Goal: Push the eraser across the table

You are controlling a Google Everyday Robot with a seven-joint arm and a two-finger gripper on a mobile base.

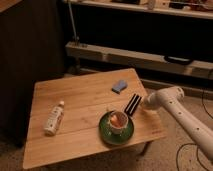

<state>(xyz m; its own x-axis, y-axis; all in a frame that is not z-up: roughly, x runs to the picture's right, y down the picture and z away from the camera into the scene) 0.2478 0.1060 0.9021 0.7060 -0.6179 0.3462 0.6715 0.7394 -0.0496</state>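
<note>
Lamplight is falling on the table (75,100), which is filling the centre and lower left of the frame. From the lower right a white arm (190,120) is reaching in over the table's right edge. A green saucer (106,137) is lying at lower centre, and a bottle (54,118) is lying on its side toward the left. A cup (117,121) is standing on the saucer. The eraser (132,105) is lying right of centre, its length running up the frame and its lower end sitting close to the cup. A blue pad (119,86) is resting just above and left of it. The gripper (145,102) is sitting just right of the eraser; whether it is open or closed I cannot tell.

To my eye the push is only starting. The gripper should be pressing low and square against the eraser's long right side and sliding it leftward through the gap between cup and pad. Going slowly should keep the block from spinning away or nudging the saucer.
</note>
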